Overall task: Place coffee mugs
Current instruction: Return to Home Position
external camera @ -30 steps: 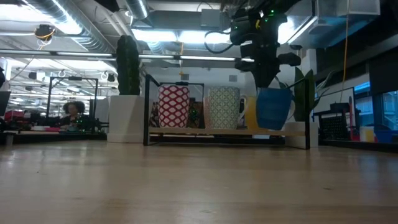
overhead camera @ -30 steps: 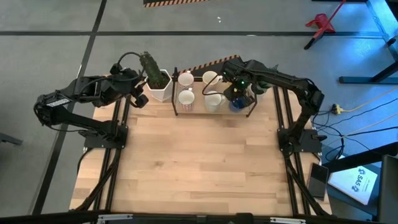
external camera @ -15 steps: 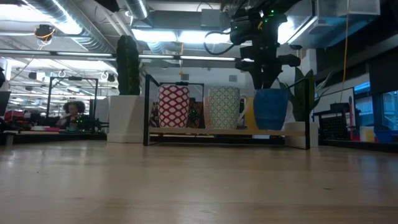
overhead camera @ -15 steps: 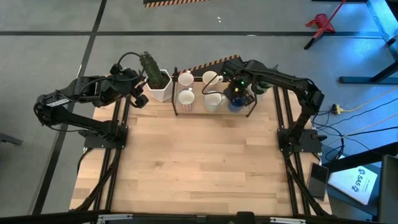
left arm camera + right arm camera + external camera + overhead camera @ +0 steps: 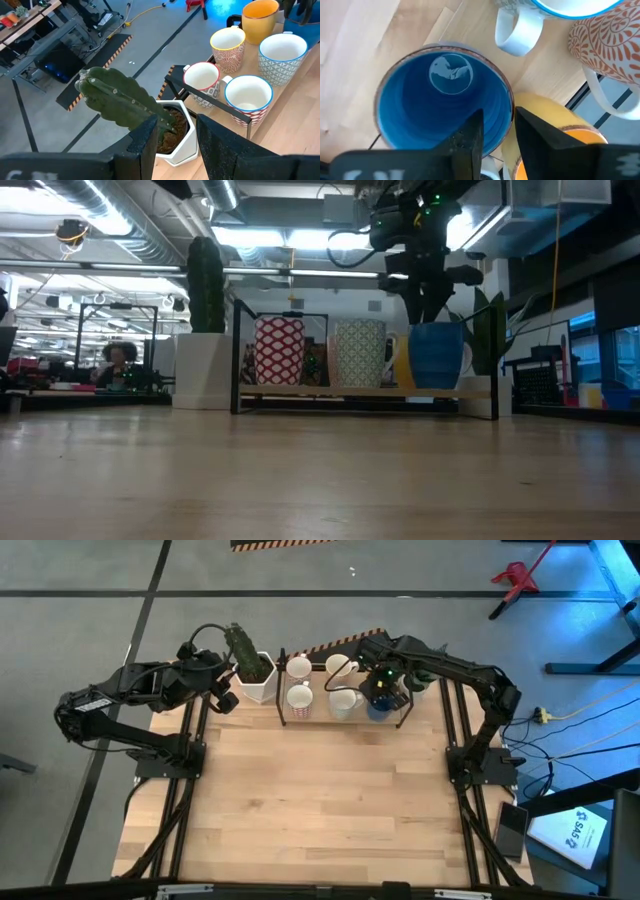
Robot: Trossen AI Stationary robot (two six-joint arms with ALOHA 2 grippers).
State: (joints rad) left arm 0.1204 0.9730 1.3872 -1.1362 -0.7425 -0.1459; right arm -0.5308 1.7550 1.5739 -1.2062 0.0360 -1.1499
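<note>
Cactus [image 5: 240,644] in a white hexagonal pot [image 5: 258,688] stood at the table's [image 5: 320,800] far edge, near the left corner, just beside the black wire rack [image 5: 238,355].

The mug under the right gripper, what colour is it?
The mug is blue; right wrist view shows it best.

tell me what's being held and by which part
Nothing appears held. The right gripper straddles the rim of the blue mug, open, beside the orange mug; the left gripper is empty.
</note>
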